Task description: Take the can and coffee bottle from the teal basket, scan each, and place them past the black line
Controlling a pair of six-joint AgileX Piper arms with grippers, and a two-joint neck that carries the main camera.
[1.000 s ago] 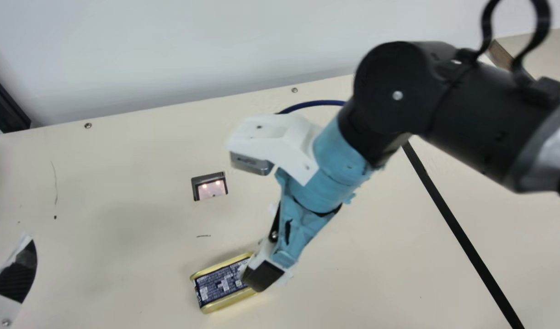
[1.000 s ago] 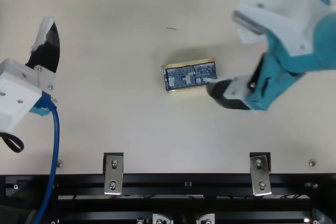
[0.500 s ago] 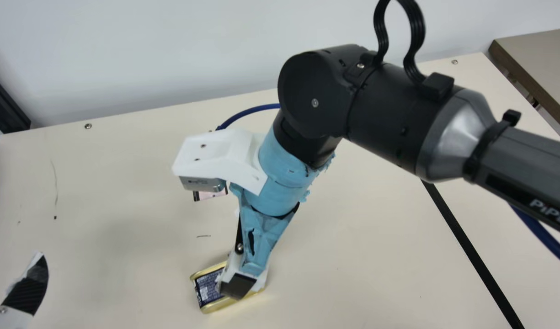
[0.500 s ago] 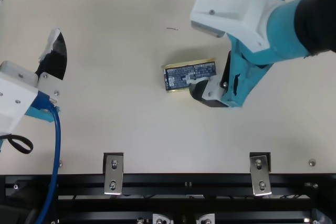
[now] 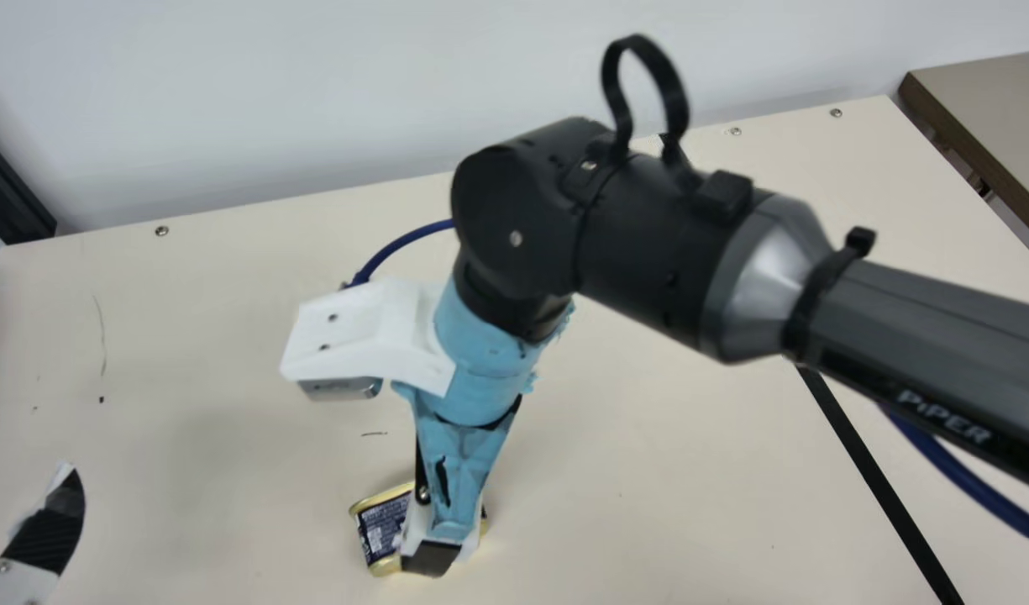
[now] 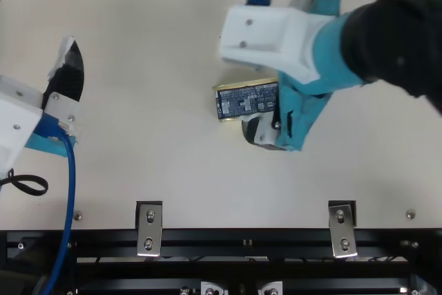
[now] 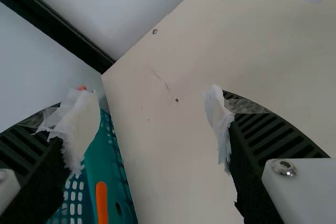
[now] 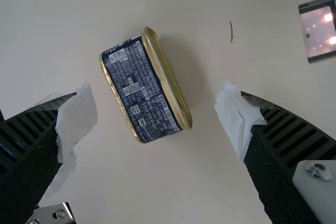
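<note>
1. Holding right claw (image 6: 268, 128) open, just above can (image 6: 243, 101) on table (image 6: 159, 170).
2. Spreading left claw (image 6: 63, 77) open, well apart from can.
3. Seeing basket (image 7: 102, 156) beyond left claw.

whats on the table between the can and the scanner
Only a short dark mark on the cream tabletop lies between the can and the lit scanner, as the right wrist view shows.

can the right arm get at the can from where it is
Looks like yes: the right hand is open near the can, nothing lies between them, and the left hand is well aside.
</note>
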